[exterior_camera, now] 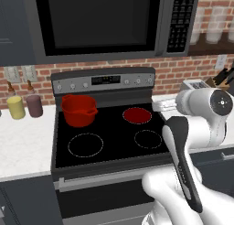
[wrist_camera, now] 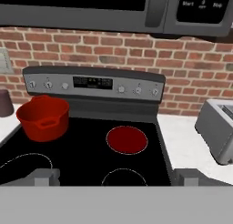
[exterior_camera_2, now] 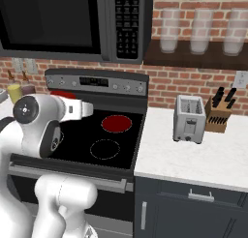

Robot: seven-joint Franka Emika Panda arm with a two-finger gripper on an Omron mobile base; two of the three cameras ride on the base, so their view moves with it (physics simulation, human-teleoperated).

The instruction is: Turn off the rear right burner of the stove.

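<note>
Glowing red rear right burner [wrist_camera: 127, 140] on stove [wrist_camera: 86, 145], pincer [wrist_camera: 116, 176] apart.

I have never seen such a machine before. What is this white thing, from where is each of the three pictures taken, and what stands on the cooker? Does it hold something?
The white thing is a robot arm in a computer-rendered kitchen. Two cameras ride on its base, behind it: one looks past its left side, the other past its right. The third camera sits on the hand and looks forward along the tool, whose two small grey tips rise at the bottom of that picture.

Ahead is the stove, a black glass cooktop with a grey knob panel at the back. A red pot stands on the rear left ring. The rear right burner glows solid red, so it is on; the two front rings are only pale outlines. A microwave hangs above, and a toaster and a knife block stand on the counter to the right.

The tool is open and holds nothing.
</note>
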